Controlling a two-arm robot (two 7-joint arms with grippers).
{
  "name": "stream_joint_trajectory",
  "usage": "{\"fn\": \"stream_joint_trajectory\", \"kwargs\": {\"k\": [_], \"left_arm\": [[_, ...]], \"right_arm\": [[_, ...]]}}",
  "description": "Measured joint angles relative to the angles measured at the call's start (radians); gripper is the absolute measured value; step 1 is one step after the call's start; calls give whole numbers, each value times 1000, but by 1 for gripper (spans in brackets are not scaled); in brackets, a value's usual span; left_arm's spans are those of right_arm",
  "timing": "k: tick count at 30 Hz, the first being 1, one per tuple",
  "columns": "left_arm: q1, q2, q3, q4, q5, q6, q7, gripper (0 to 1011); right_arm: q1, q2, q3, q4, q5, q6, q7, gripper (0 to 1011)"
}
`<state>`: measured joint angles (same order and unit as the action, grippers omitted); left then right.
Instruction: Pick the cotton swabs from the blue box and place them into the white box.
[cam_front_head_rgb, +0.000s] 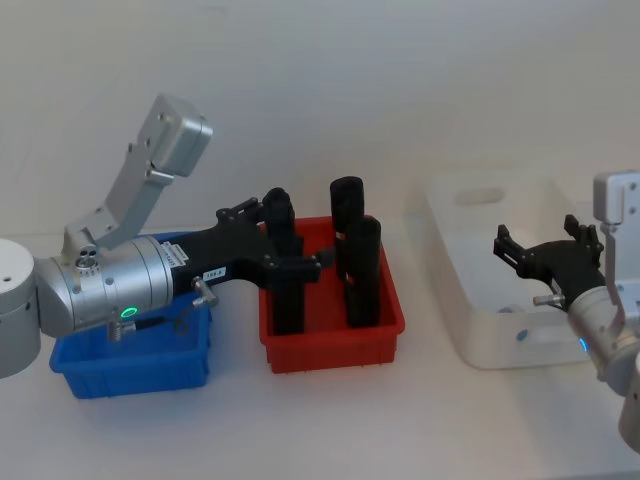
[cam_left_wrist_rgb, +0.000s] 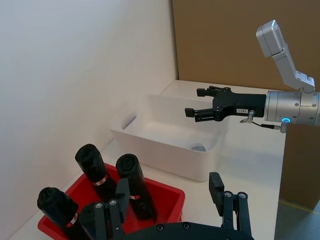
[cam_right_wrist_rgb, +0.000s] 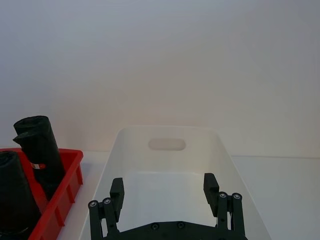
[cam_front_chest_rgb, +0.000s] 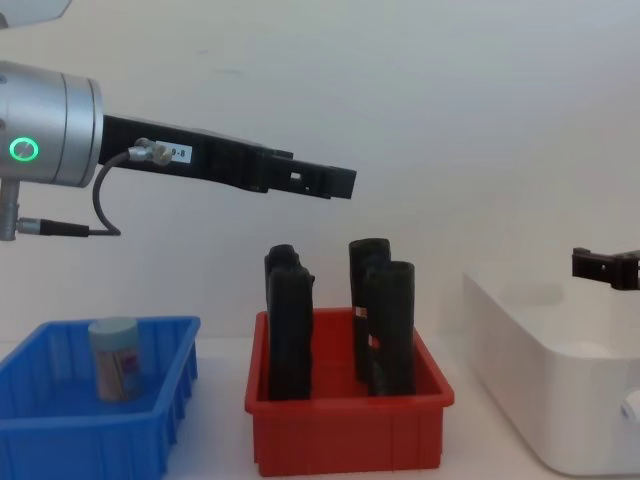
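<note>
One cotton swabs jar (cam_front_chest_rgb: 115, 358) with a pale blue lid stands upright in the blue box (cam_front_chest_rgb: 60, 440), whose front wall (cam_front_head_rgb: 130, 372) faces me under my left arm. My left gripper (cam_front_head_rgb: 285, 255) hovers open and empty high above the red bin, past the blue box; its fingers (cam_left_wrist_rgb: 225, 200) are spread wide. Over the white box (cam_front_head_rgb: 480, 345) my right gripper (cam_front_head_rgb: 540, 250) hangs open with nothing in it, fingers (cam_right_wrist_rgb: 210, 185) apart above the tub's floor. A round pale-lidded item (cam_left_wrist_rgb: 198, 147) rests in a corner of the white box (cam_left_wrist_rgb: 165, 155).
A red bin (cam_front_head_rgb: 330, 352) sits between the blue and white boxes, holding four tall black upright objects (cam_front_head_rgb: 347, 215) that reach close under my left gripper. A white wall stands right behind the table.
</note>
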<state>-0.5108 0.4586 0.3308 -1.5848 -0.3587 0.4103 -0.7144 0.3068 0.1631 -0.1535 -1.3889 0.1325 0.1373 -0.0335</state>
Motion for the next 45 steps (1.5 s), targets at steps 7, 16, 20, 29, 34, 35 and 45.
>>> {"fn": "stream_joint_trajectory", "kwargs": {"k": [7, 16, 20, 29, 34, 35, 45], "left_arm": [[12, -3, 5, -1, 5, -16, 30, 1004], [54, -15, 24, -7, 30, -77, 137, 1004], [73, -20, 33, -10, 42, -106, 188, 1004], [120, -34, 54, -18, 69, -174, 307, 1004], [147, -41, 67, -22, 84, -212, 376, 1004], [147, -41, 67, -22, 84, -212, 376, 1004], [197, -55, 90, -30, 114, -286, 507, 1004]], "right_arm": [[-19, 11, -4, -23, 7, -6, 5, 1002], [-96, 52, -21, -113, 45, -31, 29, 1002], [-139, 75, -31, -164, 66, -45, 43, 1002], [-218, 118, -50, -257, 105, -70, 68, 1002], [-267, 145, -61, -315, 129, -87, 83, 1002], [-274, 149, -62, -322, 132, -89, 85, 1002], [-319, 174, -73, -376, 154, -103, 99, 1002]]}}
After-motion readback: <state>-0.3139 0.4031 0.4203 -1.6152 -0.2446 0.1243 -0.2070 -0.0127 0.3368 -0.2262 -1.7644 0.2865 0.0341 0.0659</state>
